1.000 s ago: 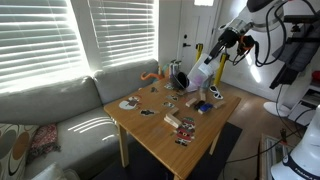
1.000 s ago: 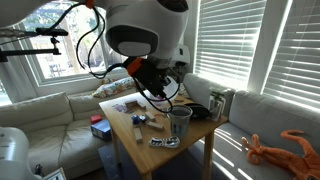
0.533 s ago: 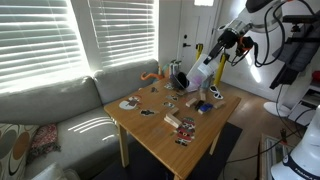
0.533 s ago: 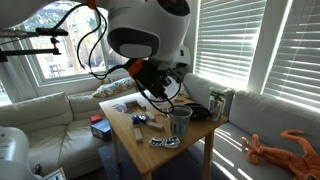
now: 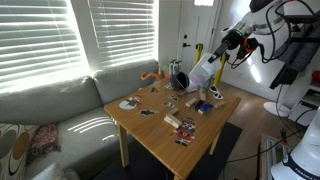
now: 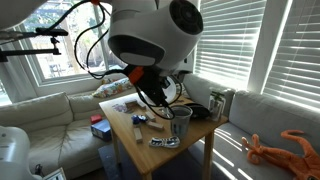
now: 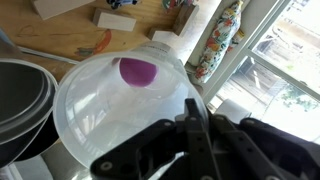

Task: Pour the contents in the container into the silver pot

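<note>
In an exterior view, the arm comes in from 2 o'clock and its gripper [image 5: 216, 58] hangs above the far end of the wooden table [image 5: 160, 135]. The container [image 5: 203, 72] sits in the claw, clear of the tabletop and tilted, slanting from the fingers down toward 7 o'clock. Its lower end lies just beside the silver pot [image 5: 180, 80], which stands at the container's 9 o'clock. Small items are scattered over the table, and a grey sofa [image 5: 50, 105] runs along its 9 o'clock side.

In an exterior view from the opposite side, the arm's bulky body fills the top of the frame. We see the dark gripper [image 6: 152, 86] at the 10 o'clock side of the container [image 6: 180, 122], which looks pale and see-through. From here we cannot tell how the fingers meet it. The silver pot [image 6: 199, 110] shows dark at the container's 4 o'clock, near it, and the table [image 6: 135, 150] spreads out below.

In the wrist view, the container [image 7: 110, 105] fills the middle, and a purple piece [image 7: 135, 71] shows through its wall at 12 o'clock. The gripper [image 7: 190, 135] enters from 6 o'clock, its black fingers [image 7: 192, 118] pressed against the container's side, so we read the claw as clamped on it. The silver pot [image 7: 22, 100] curves in at 9 o'clock, touching or overlapping the container's outline. Wooden blocks [image 7: 120, 19] lie on the table [image 7: 60, 40] at 12 o'clock.
</note>
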Available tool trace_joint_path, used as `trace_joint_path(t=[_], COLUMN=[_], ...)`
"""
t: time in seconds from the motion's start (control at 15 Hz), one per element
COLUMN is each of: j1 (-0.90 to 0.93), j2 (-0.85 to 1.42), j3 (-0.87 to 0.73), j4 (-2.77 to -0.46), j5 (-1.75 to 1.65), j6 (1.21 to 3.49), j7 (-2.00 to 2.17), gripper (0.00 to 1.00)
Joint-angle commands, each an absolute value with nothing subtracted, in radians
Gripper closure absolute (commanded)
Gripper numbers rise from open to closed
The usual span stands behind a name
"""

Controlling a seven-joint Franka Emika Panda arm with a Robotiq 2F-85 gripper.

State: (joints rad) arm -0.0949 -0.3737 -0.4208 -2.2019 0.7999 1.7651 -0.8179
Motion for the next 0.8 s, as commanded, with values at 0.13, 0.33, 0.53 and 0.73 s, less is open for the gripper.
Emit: trace_joint_path(t=[0.13, 0.33, 0.53, 0.73], j1=[-0.157, -0.183, -0.206, -0.226], j2=[-0.324, -0.301, -0.276, -0.249], j3=[-0.438, -0.442, -0.445, -0.440], j4=[-2.188, -2.192, -2.191, -2.185], j5=[0.888, 0.940, 0.998, 1.041], j6=[1.667, 1.646, 1.609, 1.569], j7=[-0.904, -0.949, -1.001, -1.064], gripper=[0.99, 0.99, 0.99, 0.99])
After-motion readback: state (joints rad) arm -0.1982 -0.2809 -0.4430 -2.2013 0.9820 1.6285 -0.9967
